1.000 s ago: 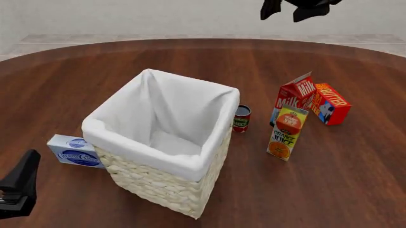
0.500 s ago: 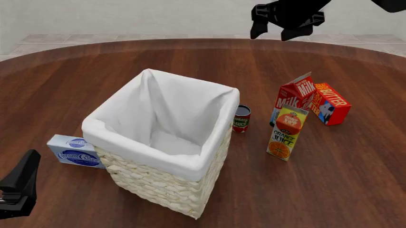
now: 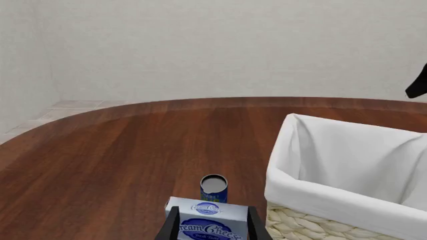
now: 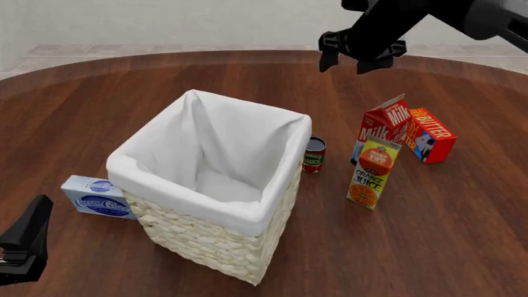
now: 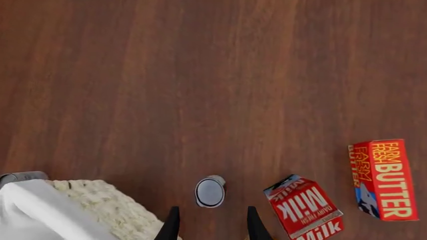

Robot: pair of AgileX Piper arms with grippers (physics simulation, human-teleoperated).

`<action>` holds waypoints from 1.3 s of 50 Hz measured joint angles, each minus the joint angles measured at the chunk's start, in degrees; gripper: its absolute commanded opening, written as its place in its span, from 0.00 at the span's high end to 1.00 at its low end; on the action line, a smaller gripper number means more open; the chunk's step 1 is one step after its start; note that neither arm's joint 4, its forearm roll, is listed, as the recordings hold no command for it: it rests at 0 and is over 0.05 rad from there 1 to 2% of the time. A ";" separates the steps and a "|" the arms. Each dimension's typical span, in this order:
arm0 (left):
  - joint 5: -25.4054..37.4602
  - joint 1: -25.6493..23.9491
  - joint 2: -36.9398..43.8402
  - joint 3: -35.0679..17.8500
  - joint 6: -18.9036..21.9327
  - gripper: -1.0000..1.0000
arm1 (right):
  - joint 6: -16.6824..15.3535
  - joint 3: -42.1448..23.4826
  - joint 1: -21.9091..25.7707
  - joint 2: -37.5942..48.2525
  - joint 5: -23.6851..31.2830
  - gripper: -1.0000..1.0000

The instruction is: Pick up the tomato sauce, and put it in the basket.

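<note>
The tomato sauce (image 4: 315,154) is a short red-labelled can with a silver top, upright on the table just right of the basket (image 4: 247,213), a large cream wicker basket lined with white cloth. Seen from above in the right wrist view, the tomato sauce (image 5: 209,192) stands between the basket's corner (image 5: 100,210) and the milk carton (image 5: 303,207). My right gripper (image 4: 344,66) hangs open high over the far side of the table, its fingertips (image 5: 172,225) well short of the can. My left gripper (image 4: 25,244) rests low at the near left, open and empty.
An orange juice carton (image 4: 373,173), milk carton (image 4: 384,127) and butter box (image 4: 431,134) cluster right of the can. A cream cheese box (image 4: 97,197) lies left of the basket, right before my left fingers (image 3: 172,227). A small blue can (image 3: 213,187) stands beyond it.
My right arm has come down and slightly left from the top of the front view, closer to the table. The left arm and all objects have stayed put.
</note>
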 measured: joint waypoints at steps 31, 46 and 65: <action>0.00 0.00 -0.01 0.00 0.00 0.00 | 0.71 4.52 0.05 3.65 -4.04 0.00; 0.00 0.00 0.00 0.00 0.00 0.00 | 1.45 6.42 0.41 4.84 -5.41 0.00; 0.00 0.00 0.00 0.00 0.00 0.00 | 2.40 7.68 1.54 6.65 -6.75 0.00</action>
